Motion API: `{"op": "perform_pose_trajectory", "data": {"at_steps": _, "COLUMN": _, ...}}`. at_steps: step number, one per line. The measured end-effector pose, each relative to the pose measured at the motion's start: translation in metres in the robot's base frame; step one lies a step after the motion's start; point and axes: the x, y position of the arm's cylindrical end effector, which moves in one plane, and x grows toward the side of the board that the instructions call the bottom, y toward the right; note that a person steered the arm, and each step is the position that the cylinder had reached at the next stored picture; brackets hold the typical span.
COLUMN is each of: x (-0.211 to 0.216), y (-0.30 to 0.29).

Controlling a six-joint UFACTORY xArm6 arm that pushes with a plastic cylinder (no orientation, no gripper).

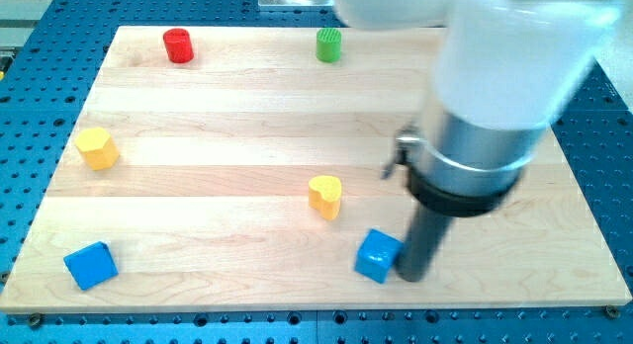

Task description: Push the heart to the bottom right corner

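Wooden desk point(247, 117) on a blue perforated base point(40, 77). No hand on this arm, so nothing spread or pinching; it ends in a dark rod, and the tip point(410, 276) sits low on the desk toward the view's bottom right. The tip is right beside a blue cube point(378, 255), at the cube's right edge; it looks touching, but contact cannot be confirmed. Nothing is held.

The yellow heart point(325, 196) lies near the desk's middle, up and to the left of the blue cube and of the tip, clearly apart from both. It is not in the bottom right corner.

Other blocks: red cylinder point(178, 45) near the view's top left, green cylinder point(328, 44) at top centre, yellow block point(97, 147) at the left edge, shape looks hexagonal, and a second blue block point(90, 265) at the bottom left corner.

The white arm body point(514, 57) is blurred and covers the desk's upper right part.
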Motion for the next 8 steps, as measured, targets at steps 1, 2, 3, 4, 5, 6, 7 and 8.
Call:
{"op": "perform_pose_trajectory", "data": {"at_steps": 1, "x": -0.014, "y": 0.010}}
{"op": "perform_pose_trajectory", "data": {"at_steps": 2, "x": -0.048, "y": -0.017}}
{"op": "perform_pose_trajectory", "data": {"at_steps": 3, "x": -0.096, "y": 0.000}}
{"op": "perform_pose_trajectory", "data": {"at_steps": 4, "x": -0.148, "y": -0.060}}
{"op": "perform_pose_trajectory", "data": {"at_steps": 5, "x": -0.098, "y": -0.119}}
{"op": "perform_pose_trajectory", "data": {"at_steps": 6, "x": -0.046, "y": -0.016}}
{"op": "perform_pose_trajectory", "data": {"at_steps": 7, "x": -0.035, "y": 0.076}}
{"op": "perform_pose_trajectory", "data": {"at_steps": 8, "x": -0.041, "y": 0.007}}
